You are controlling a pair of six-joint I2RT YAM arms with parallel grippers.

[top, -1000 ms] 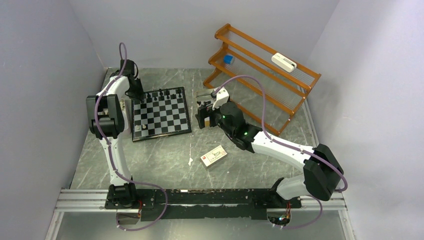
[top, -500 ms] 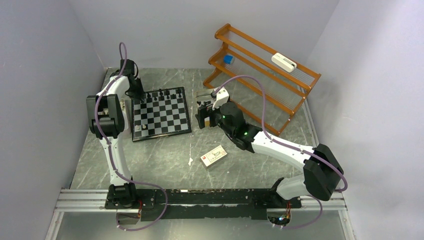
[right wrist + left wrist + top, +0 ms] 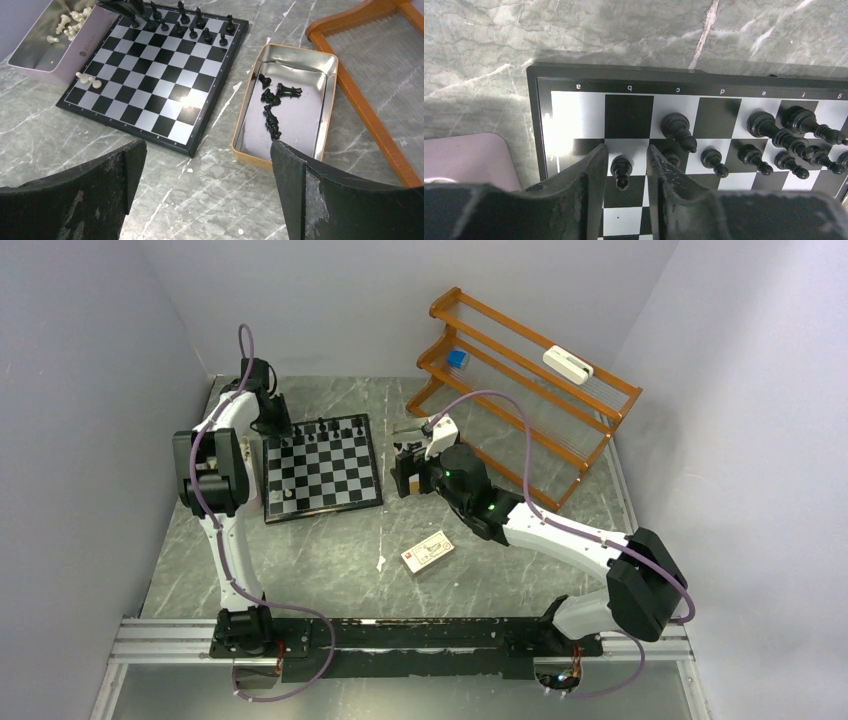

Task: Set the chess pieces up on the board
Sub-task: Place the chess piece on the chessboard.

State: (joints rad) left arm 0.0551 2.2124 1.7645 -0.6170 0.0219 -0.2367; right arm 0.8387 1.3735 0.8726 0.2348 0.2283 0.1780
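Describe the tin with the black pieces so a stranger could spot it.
Start at the wooden rack on the right; the board lies to its left. The tin sits between them. Its wall is orange and it holds a few black pieces, unlike the pink tin of white ones.

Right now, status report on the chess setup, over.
Left gripper open, straddling a black pawn on the board. Right gripper open, empty. More black pieces in the tin. Nothing blocking.
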